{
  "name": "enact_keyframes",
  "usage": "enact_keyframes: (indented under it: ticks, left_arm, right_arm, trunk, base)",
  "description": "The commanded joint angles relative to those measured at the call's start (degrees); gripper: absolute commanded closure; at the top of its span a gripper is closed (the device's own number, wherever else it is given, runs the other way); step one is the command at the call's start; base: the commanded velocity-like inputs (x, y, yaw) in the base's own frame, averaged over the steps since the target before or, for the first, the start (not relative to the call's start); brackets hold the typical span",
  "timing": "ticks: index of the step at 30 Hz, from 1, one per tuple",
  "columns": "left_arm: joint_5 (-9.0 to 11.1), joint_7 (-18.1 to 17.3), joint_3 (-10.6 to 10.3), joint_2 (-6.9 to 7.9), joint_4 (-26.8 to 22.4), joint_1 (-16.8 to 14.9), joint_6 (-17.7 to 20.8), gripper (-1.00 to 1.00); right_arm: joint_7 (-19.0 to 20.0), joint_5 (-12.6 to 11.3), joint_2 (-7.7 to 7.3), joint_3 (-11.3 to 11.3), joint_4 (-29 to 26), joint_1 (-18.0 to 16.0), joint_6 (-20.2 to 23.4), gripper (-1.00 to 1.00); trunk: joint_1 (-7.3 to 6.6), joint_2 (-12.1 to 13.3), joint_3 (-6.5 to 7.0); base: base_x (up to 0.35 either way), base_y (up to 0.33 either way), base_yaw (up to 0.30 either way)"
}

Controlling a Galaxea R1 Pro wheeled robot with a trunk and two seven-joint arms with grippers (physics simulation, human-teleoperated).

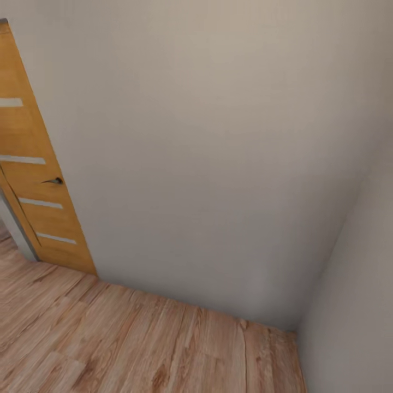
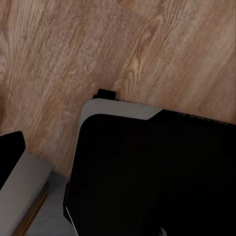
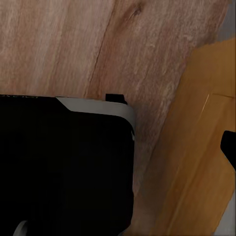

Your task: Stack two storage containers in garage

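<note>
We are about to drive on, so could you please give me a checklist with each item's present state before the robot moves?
1. Path ahead: not ok. A plain wall meets a side wall in a corner right in front.
2. Way out: ok. A wooden door with pale stripes stands at the head view's left.
3. Room: not ok for placing. The floor is light wood plank, not dark grey.
4. Containers: cannot tell. No orange-red bin appears in these pictures.
5. Grippers: cannot tell. The wrist views show a dark robot body over the planks, with just a black fingertip at each outer edge.
6. Side clearance: cannot tell. The door panel shows beside the body in the right wrist view.
</note>
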Motion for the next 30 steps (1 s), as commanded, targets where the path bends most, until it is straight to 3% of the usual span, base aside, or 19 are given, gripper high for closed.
enact_keyframes:
  ticks: [1,30]
  left_arm:
    - [0.38,0.13,-0.12,-0.02,0.07,-0.06,-0.21,-1.0]
    - [0.36,0.1,-0.12,-0.02,0.07,-0.05,-0.21,-1.0]
  right_arm:
    - [-0.04,-0.43,0.08,0.44,0.18,-0.06,-0.3,-1.0]
    - [-0.04,-0.43,0.14,0.44,0.18,-0.06,-0.3,-1.0]
  trunk:
    - [0.05,-0.1,-0.11]
    - [0.05,-0.1,-0.11]
  base:
    - [0.278,0.0,0.27]
    - [0.039,0.0,0.27]
